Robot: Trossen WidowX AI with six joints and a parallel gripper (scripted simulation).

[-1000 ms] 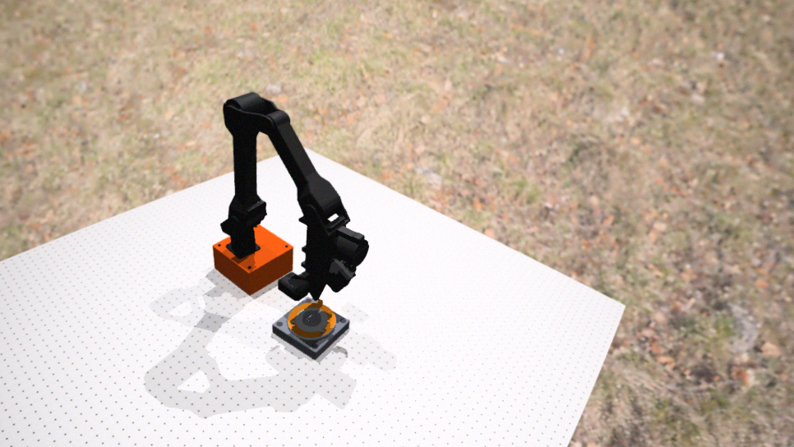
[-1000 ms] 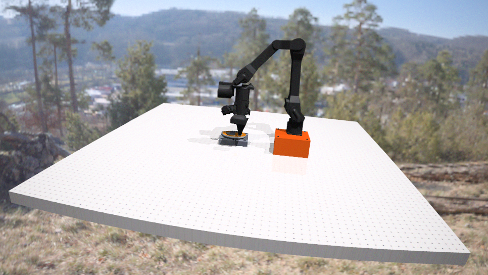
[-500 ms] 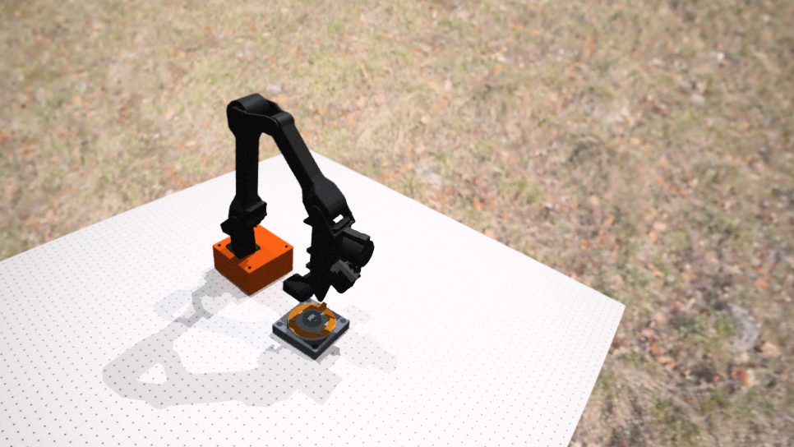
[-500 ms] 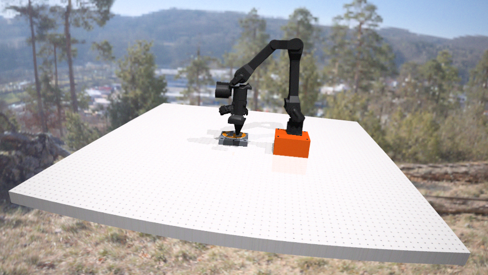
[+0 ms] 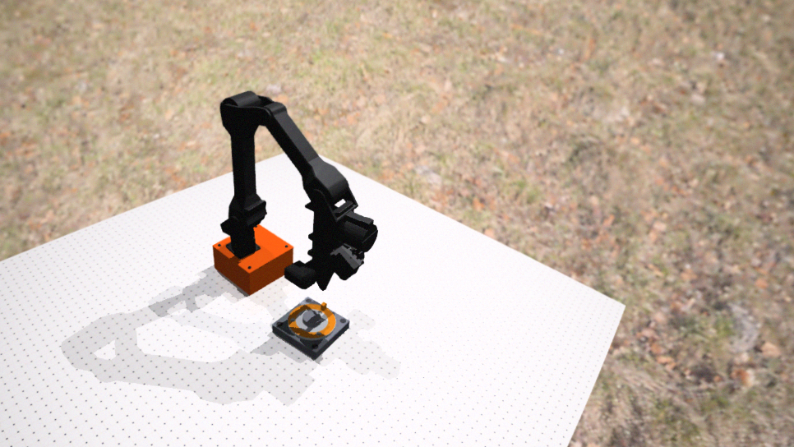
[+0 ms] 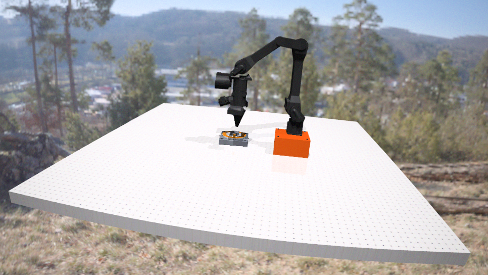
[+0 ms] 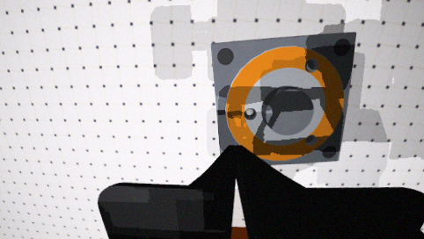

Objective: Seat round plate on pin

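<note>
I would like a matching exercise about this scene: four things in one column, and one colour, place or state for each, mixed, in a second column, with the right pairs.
Things:
1. plate
2. base
3. gripper
4. arm's mounting block

Descriptions:
A. grey square with dark holes at its corners
B. orange box standing on the white table
C. orange ring around a grey middle
D. fingers shut, hanging above the plate, touching nothing

Pairs: 1-C, 2-A, 3-D, 4-B
</note>
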